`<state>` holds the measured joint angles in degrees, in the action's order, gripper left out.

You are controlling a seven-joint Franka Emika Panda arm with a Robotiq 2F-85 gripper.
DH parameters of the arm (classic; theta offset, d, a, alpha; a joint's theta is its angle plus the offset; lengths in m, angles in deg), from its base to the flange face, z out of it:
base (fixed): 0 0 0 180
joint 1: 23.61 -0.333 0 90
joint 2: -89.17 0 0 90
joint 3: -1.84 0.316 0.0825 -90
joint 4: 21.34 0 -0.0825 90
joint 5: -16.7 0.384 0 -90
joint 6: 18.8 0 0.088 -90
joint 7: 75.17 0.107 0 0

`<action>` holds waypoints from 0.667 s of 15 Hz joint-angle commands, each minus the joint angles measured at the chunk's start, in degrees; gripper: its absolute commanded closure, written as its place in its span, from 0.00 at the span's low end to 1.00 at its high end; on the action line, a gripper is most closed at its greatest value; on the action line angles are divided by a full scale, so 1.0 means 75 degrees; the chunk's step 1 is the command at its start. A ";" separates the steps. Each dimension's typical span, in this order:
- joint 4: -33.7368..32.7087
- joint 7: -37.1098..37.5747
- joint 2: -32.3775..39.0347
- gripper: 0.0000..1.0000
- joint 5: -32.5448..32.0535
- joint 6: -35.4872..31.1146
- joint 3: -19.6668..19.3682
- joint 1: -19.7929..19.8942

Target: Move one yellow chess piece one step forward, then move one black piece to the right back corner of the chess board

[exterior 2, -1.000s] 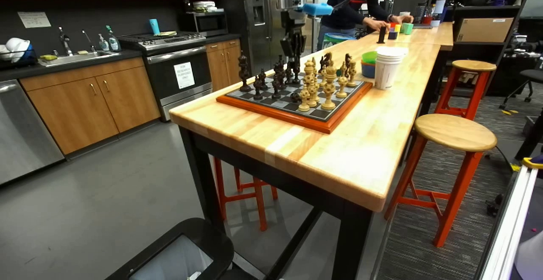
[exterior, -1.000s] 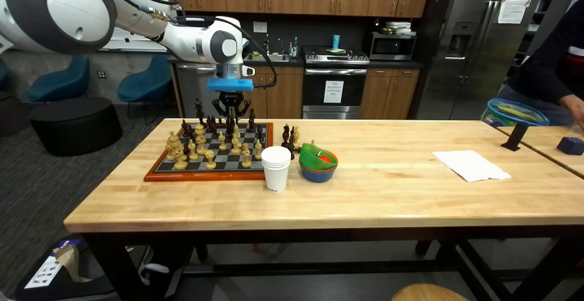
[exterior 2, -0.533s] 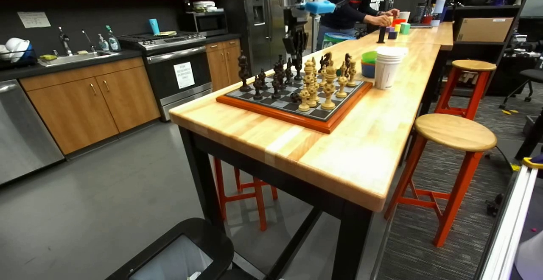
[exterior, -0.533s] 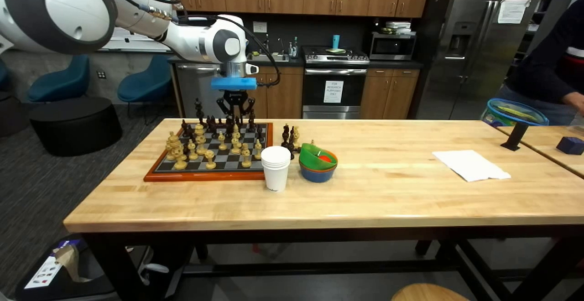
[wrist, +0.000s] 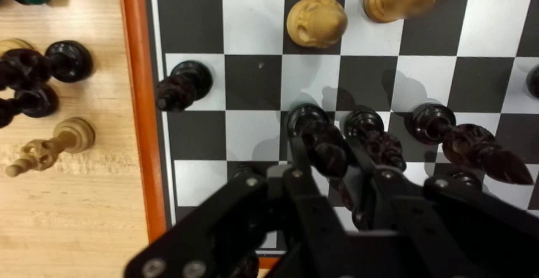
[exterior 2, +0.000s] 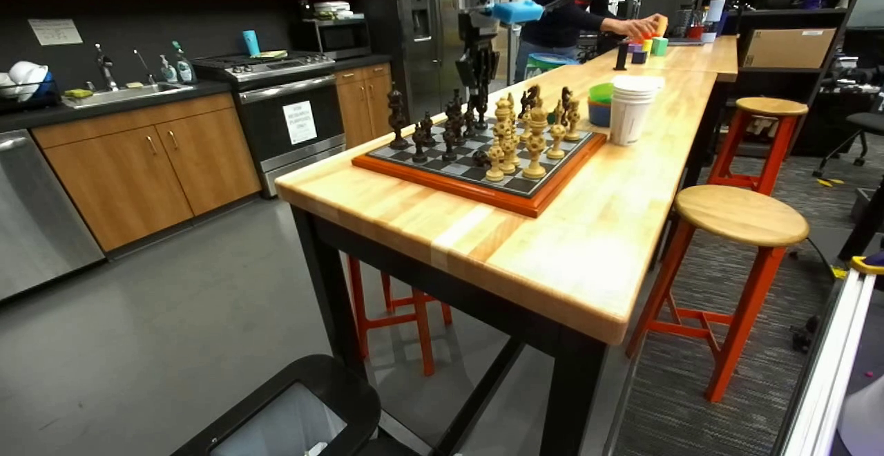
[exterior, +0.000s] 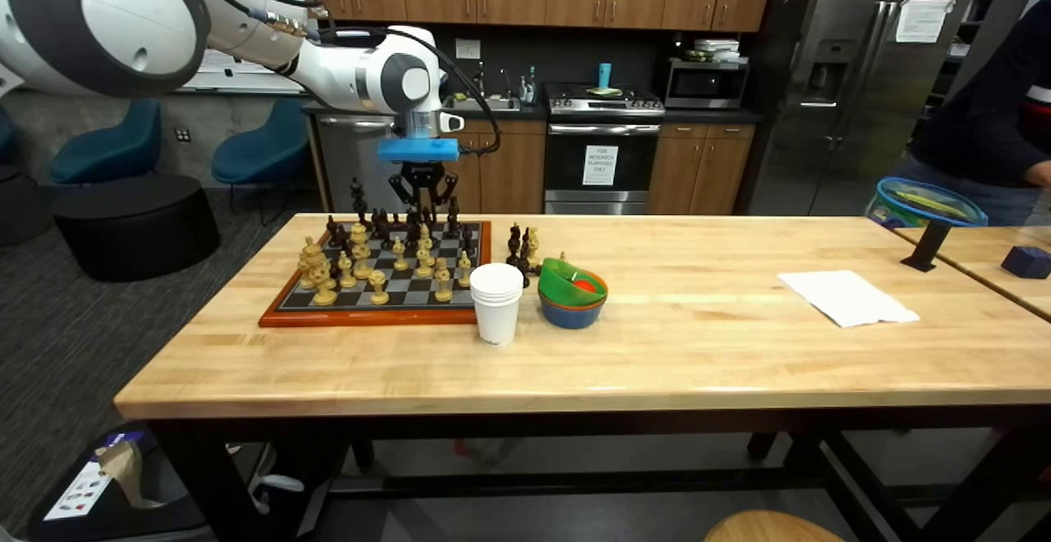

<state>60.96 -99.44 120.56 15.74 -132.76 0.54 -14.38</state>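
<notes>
The chess board, with checkered squares and a reddish-brown border, shows in both exterior views (exterior: 369,319) (exterior 2: 469,197) and the wrist view (wrist: 141,80). My gripper (wrist: 324,147) is shut on a tall black piece (wrist: 330,162), held upright between the fingers. Whether its base touches the board, I cannot tell. In the exterior views the gripper (exterior: 424,204) (exterior 2: 480,100) stands over the black side. Another black piece (wrist: 381,143) stands right beside one finger, and a third black piece (wrist: 183,86) is near the border. Yellow pieces (exterior: 443,283) (wrist: 316,22) stand across from them.
Stacked white cups (exterior: 497,304) and coloured bowls (exterior: 573,287) stand by the board's corner. Off-board black pieces (wrist: 69,61) and a yellow piece (wrist: 76,134) stand beside the border. A person handles coloured blocks (exterior 2: 659,46) at the table's far end.
My gripper first rose slightly and shifted sideways, then drifted a little back; the black piece appears to move with it. The other pieces look unmoved. The person's hands have moved.
</notes>
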 commanded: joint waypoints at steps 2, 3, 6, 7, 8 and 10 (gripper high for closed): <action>-0.0044 0.0267 -0.0015 0.94 -0.0227 -0.0187 -0.0101 -0.0033; -0.0032 0.0337 -0.0021 0.94 -0.0285 -0.0273 -0.0148 -0.0037; -0.0044 0.0500 0.0019 0.94 -0.0420 -0.0505 -0.0234 -0.0022; -0.0050 0.0529 0.0032 0.94 -0.0437 -0.0589 -0.0243 -0.0012; -0.0063 0.0539 0.0053 0.94 -0.0404 -0.0673 -0.0237 0.0023; -0.0093 0.0646 0.0105 0.94 -0.0422 -0.0821 -0.0269 0.0021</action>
<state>60.97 -96.49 120.71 13.66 -137.39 -1.06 -14.11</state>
